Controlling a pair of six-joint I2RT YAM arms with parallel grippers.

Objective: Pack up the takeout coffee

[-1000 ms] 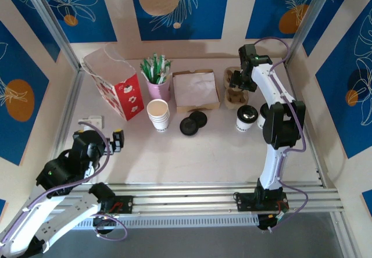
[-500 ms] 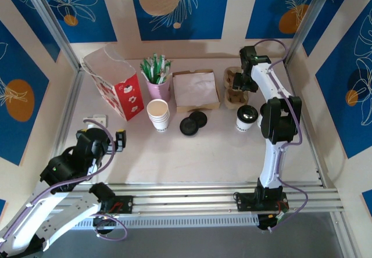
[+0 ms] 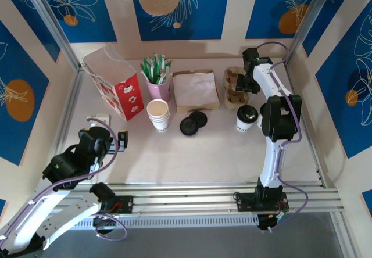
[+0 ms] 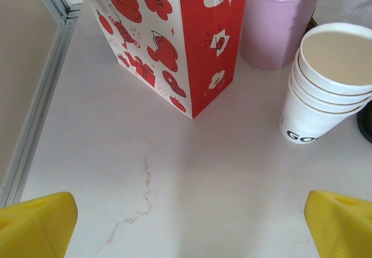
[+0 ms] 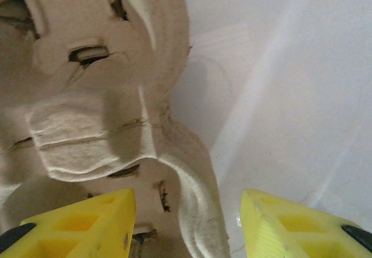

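Since the earlier frame, the left gripper (image 3: 121, 140) has crept a little to the right over the near-left table, and the right arm has drawn its elbow in and brought the right gripper (image 3: 239, 86) closer over the brown cup carrier (image 3: 234, 98).

From the top camera, the takeout coffee (image 3: 247, 117), a white cup with a black lid, stands on the table (image 3: 203, 153) just in front of the cup carrier and beside the right arm's forearm, and neither gripper touches it. The red-and-white paper bag (image 3: 119, 86) stands open at the far left. A pink holder (image 3: 158, 86) of green-and-white sticks stands next to it. The stack of lidless cups (image 3: 158, 114) is in front of the holder, two loose black lids (image 3: 193, 122) lie to its right, and an open cardboard box (image 3: 196, 89) sits behind them.

On the left wrist camera, the left gripper (image 4: 186, 223) is spread wide, its yellow fingertips (image 4: 35, 226) at the bottom corners with bare table (image 4: 192, 171) between them and nothing held. Ahead are the paper bag (image 4: 174, 37), the pink holder (image 4: 276, 25) and the stack of lidless cups (image 4: 325, 89).

On the right wrist camera, the right gripper (image 5: 186, 223) hangs close over the cup carrier (image 5: 87, 95). Its yellow fingers (image 5: 81, 220) are partly apart, straddling the carrier's right rim, and no grip is visible. Pale table (image 5: 290, 95) lies to the right.
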